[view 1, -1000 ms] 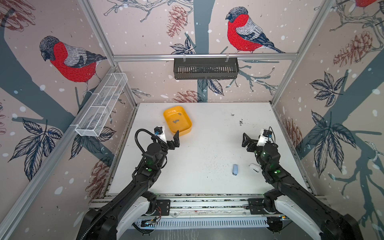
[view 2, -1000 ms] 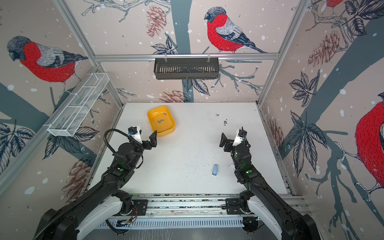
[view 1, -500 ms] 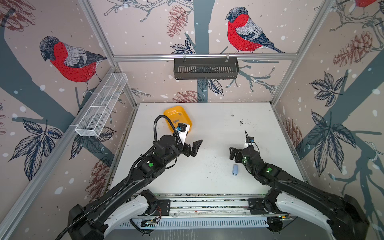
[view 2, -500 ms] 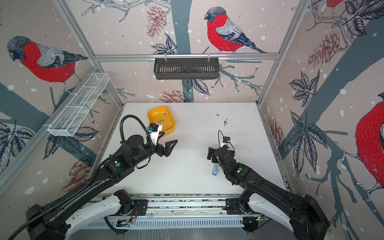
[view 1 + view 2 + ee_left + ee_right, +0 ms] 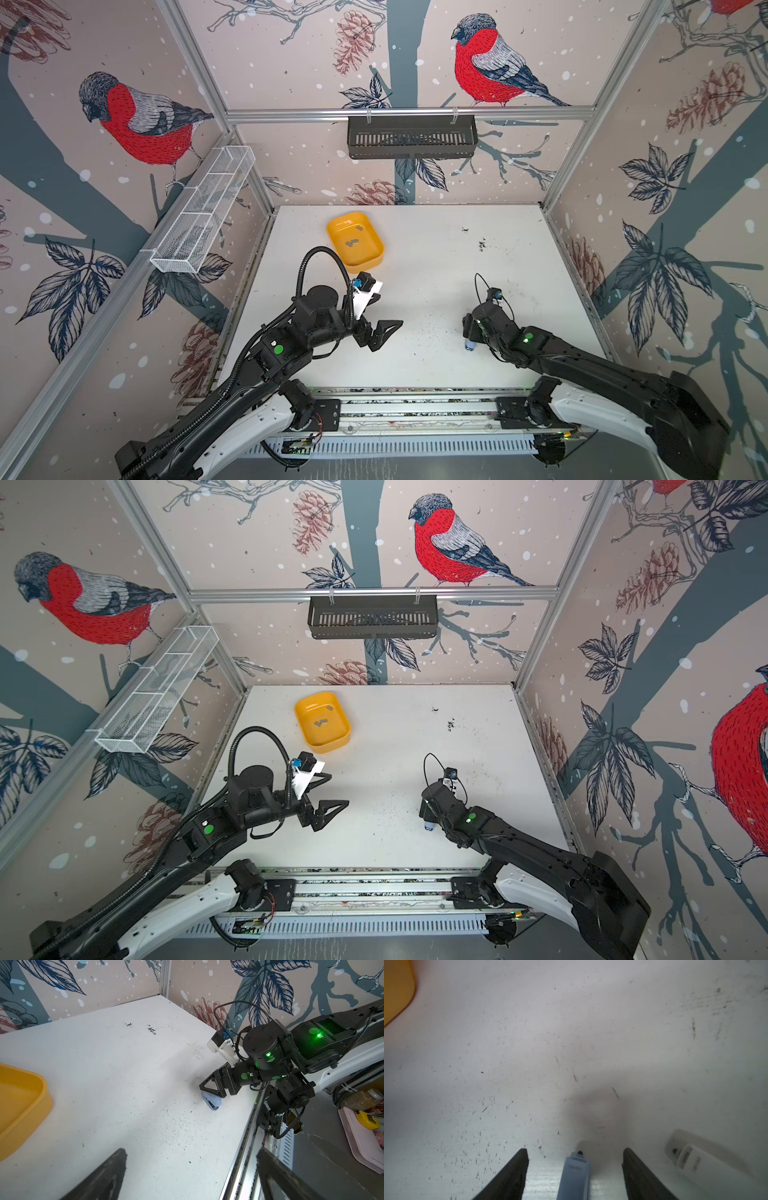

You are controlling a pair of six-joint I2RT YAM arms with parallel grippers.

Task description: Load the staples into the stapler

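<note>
The staples (image 5: 353, 242) (image 5: 321, 723) are small grey strips lying in the yellow tray (image 5: 374, 259) (image 5: 341, 742) at the back left. A small blue stapler (image 5: 470, 344) (image 5: 429, 826) (image 5: 212, 1102) (image 5: 575, 1174) lies on the white table near the front right. My right gripper (image 5: 468, 332) (image 5: 426, 812) (image 5: 575, 1150) is low over it. Its jaws stand on either side of the stapler, open, with a gap on each side. My left gripper (image 5: 388, 334) (image 5: 332, 814) (image 5: 192, 1152) hovers open and empty over the middle of the table.
A white stapler (image 5: 689, 1159) lies just beside the blue one, hidden under my right arm in both top views. Dark specks (image 5: 482, 244) dot the table. A black basket (image 5: 411, 137) hangs on the back wall, a wire basket (image 5: 203, 216) on the left wall.
My right gripper moved left and down onto the blue stapler, and its jaws have narrowed. My left gripper swung from beside the tray out towards the table's middle.
</note>
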